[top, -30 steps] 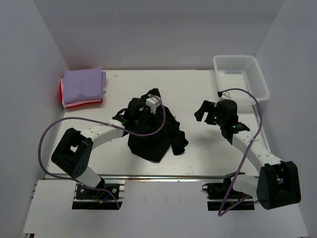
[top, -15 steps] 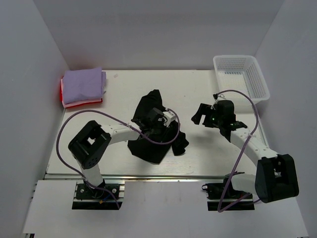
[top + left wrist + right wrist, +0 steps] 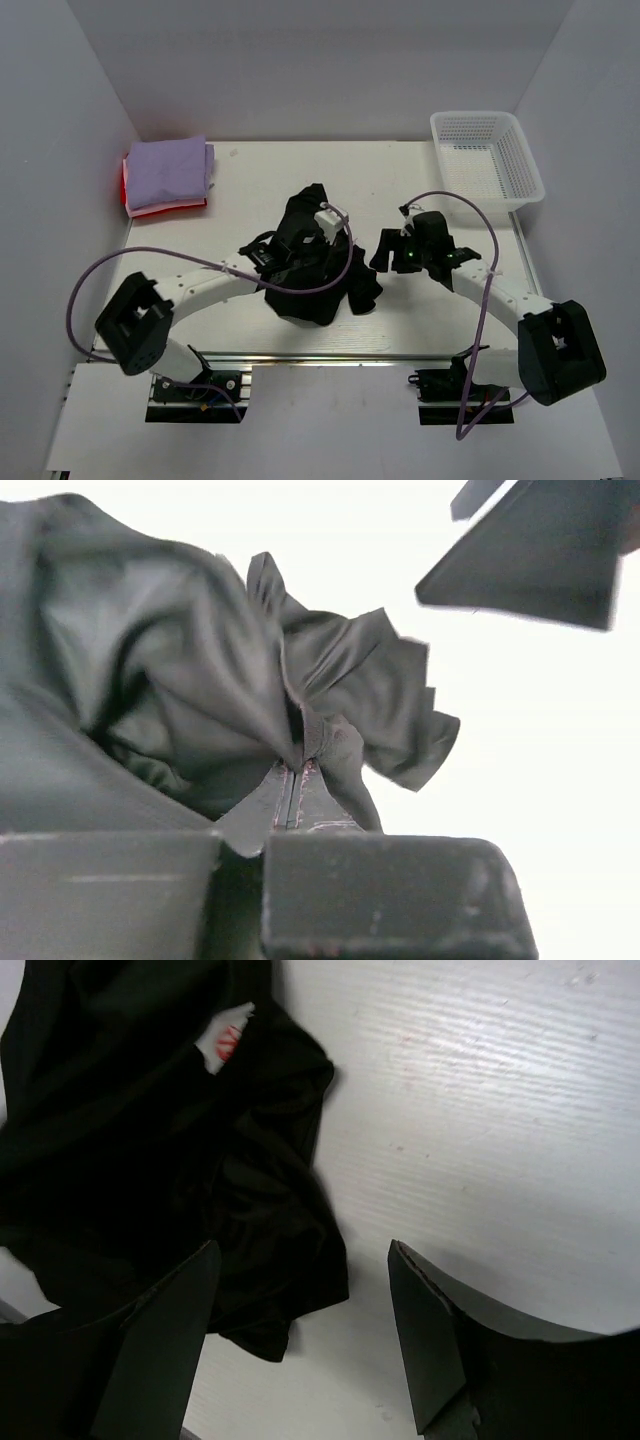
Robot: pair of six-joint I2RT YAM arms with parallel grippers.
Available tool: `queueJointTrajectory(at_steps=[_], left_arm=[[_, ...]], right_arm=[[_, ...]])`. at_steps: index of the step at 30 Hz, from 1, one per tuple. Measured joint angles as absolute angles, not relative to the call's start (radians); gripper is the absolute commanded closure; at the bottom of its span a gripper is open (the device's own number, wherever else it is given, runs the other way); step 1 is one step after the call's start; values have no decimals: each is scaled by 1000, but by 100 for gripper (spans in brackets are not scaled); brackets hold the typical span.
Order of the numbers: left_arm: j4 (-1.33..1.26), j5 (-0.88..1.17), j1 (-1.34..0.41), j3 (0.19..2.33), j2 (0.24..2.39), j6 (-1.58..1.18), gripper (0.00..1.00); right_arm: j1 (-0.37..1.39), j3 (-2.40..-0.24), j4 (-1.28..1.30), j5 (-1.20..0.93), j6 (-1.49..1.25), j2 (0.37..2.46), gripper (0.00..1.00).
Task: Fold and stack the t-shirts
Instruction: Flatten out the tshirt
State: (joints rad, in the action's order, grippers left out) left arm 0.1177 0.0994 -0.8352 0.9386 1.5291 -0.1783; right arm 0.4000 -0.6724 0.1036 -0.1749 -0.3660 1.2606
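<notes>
The black t-shirt (image 3: 312, 280) lies crumpled at the table's middle. My left gripper (image 3: 322, 252) sits on top of it; in the left wrist view its jaws (image 3: 301, 762) are shut on a raised fold of the black cloth (image 3: 180, 650). My right gripper (image 3: 384, 251) hovers at the shirt's right edge, open. In the right wrist view its fingers (image 3: 300, 1255) straddle the hem of the black t-shirt (image 3: 150, 1140), which shows a white label. The lavender t-shirt (image 3: 168, 170) lies folded on the red-pink t-shirt (image 3: 127, 192) at the far left.
A white mesh basket (image 3: 488, 155) stands at the back right corner. White walls close in the table on the left, back and right. Purple cables loop from both arms over the table near the shirt.
My left gripper closed on a fold of the black shirt and its arm swung. The right gripper moved left, up to the shirt's right edge, its fingers narrowing slightly.
</notes>
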Motion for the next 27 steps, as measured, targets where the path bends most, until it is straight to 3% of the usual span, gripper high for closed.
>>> queueJointTrajectory(at_steps=[7,9,12,13,19,27], left_arm=[[71,78,-833,927,1367,-210,100],[81,66,-833,927,1368,-217,100],[102,44,-830,926,1365,-227,100],[107,33,-828,926,1361,-230,100],[139,-97,-826,926,1287,-253,100],[180,-426,-819,968,1131,-279,100]], right_arm=[[488,-672,113,-179,-354,1349,29],[511,-673,111,-173,-355,1394,37],[542,-680,109,-139,-355,1464,75],[549,-681,109,-127,-360,1477,100],[571,-717,109,-21,-400,1465,100],[569,-813,99,186,-438,1210,100]])
